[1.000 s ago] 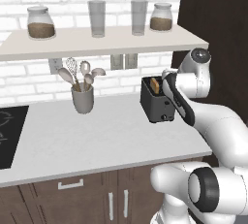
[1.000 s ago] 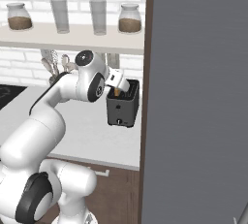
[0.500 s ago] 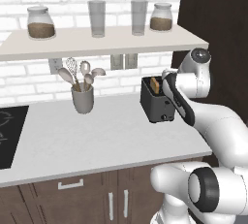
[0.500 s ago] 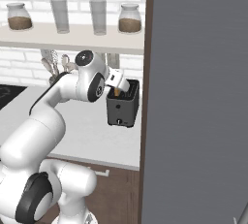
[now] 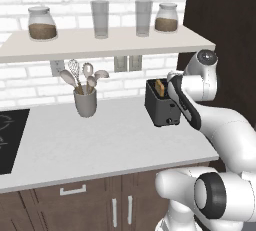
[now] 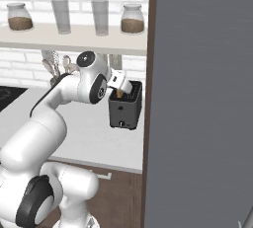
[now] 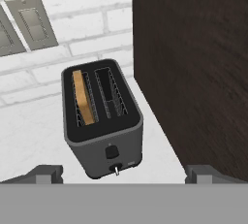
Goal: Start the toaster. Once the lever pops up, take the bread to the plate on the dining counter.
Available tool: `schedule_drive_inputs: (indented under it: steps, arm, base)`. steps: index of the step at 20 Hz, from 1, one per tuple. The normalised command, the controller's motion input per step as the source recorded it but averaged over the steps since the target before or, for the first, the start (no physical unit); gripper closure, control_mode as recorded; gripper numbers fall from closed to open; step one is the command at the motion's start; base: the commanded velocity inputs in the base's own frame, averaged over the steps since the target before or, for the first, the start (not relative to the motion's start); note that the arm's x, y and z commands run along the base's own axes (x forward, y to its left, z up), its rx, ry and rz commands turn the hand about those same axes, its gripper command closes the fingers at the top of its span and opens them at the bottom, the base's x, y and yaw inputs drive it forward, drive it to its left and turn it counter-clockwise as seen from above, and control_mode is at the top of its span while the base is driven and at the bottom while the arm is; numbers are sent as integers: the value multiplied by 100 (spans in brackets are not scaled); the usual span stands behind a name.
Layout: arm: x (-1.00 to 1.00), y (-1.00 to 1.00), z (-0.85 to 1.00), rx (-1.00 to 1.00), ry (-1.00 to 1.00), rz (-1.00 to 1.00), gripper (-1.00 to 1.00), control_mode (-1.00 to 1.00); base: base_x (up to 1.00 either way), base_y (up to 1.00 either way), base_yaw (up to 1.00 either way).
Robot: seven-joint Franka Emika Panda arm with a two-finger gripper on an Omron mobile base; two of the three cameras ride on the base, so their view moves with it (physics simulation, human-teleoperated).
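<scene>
The dark grey toaster [image 5: 161, 107] [image 6: 125, 109] [image 7: 103, 123] stands on the grey worktop by the brick wall, close to a tall dark cabinet. A tan slice of bread [image 7: 83, 97] [image 5: 159, 87] stands upright in its left slot, with its top edge poking out. The other slot is empty. Low on the front face are a knob and a small lever [image 7: 116, 168]. My gripper [image 7: 125, 174] [image 6: 122, 89] hovers just above and in front of the toaster. It is open, fingers spread wider than the toaster and holding nothing. The plate and dining counter are out of view.
A grey utensil cup [image 5: 85, 103] stands left of the toaster and a black hob [image 5: 10, 137] lies at the far left. The shelf [image 5: 105, 42] overhead carries jars and glasses. The dark cabinet wall [image 7: 193, 68] rises right beside the toaster. Wall outlets [image 7: 33, 22] are behind it.
</scene>
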Motion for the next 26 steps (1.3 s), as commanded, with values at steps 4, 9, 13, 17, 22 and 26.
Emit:
schedule_drive_inputs:
  steps: [4,9,13,17,22,26]
  arm:
    - [0,0,0,0,0,0,-100,-100]
    - [0,0,0,0,0,0,-100,-100]
    - [0,0,0,0,0,0,-100,-100]
    - [0,0,0,0,0,0,-100,-100]
    - [-7,3,0,0,0,9,-100,-100]
    - [3,9,0,0,0,33,-100,-100]
  base:
    - [0,0,0]
    - [0,0,0]
    - [0,0,0]
    - [0,0,0]
    - [0,0,0]
    - [0,0,0]
